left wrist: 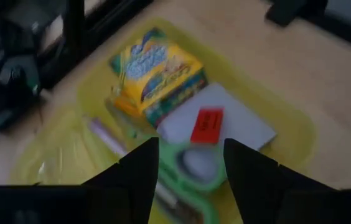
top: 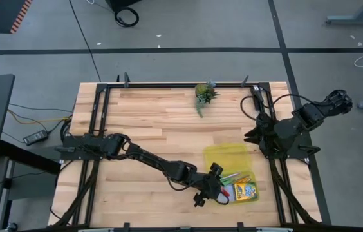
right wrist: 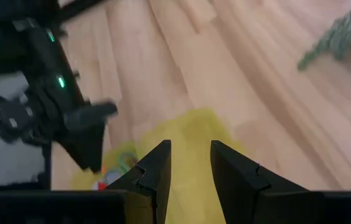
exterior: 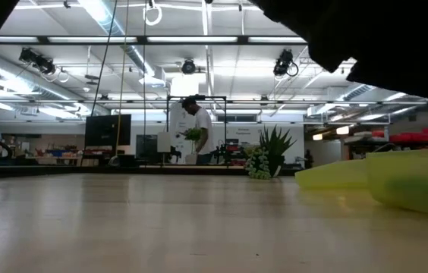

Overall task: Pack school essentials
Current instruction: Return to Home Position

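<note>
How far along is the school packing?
Nearly done, it seems. The yellow box already holds the crayon box, note pad, red eraser, green scissors and purple pen. The left gripper hovers open and empty over it; the right gripper, partly open, is moving at the table's right side. Remaining: pulling the left arm back, perhaps fitting the yellow lid lying beside the box.

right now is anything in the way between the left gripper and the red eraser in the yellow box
Nothing visible. The left gripper hangs open above the yellow box, and the red eraser lies uncovered on top of the note pad.
</note>
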You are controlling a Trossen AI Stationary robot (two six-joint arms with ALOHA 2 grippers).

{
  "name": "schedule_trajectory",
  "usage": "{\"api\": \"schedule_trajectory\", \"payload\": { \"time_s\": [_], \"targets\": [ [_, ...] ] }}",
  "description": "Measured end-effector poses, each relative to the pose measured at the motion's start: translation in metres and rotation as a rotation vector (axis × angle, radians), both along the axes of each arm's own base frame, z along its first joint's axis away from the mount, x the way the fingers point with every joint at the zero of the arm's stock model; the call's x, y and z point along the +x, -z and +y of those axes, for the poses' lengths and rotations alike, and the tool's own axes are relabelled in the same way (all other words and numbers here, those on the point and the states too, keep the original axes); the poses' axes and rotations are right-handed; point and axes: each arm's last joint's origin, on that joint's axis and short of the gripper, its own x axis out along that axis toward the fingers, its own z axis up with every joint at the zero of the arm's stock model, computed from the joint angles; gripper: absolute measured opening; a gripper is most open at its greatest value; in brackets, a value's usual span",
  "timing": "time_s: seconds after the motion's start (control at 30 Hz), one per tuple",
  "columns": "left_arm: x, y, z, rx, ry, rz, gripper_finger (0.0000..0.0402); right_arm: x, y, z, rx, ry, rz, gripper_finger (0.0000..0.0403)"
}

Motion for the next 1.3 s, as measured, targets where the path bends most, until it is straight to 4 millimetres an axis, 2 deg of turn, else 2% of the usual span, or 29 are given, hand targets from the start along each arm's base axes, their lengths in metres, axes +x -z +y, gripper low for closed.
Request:
{"api": "schedule_trajectory", "payload": {
  "time_s": [0.33,0.67,0.83,1.0,1.3],
  "targets": [
    [-0.008,-0.011,0.003,-0.098,-0.094,0.078,0.0165,0.009,0.043,0.008,0.058,-0.046,0.154,0.0119],
    [-0.016,-0.02,0.014,-0.171,-0.207,0.168,0.0145,0.022,0.091,0.021,0.196,-0.151,0.175,0.0119],
    [-0.025,-0.022,0.017,-0.16,-0.242,0.255,0.0132,0.031,0.106,0.028,0.253,-0.235,0.143,0.0119],
    [-0.033,-0.024,0.02,-0.13,-0.258,0.325,0.0117,0.037,0.118,0.04,0.232,-0.296,0.218,0.0119],
    [-0.032,-0.028,0.035,-0.127,-0.289,0.341,0.0092,0.043,0.144,0.06,0.09,-0.334,0.368,0.0119]
  ]
}}
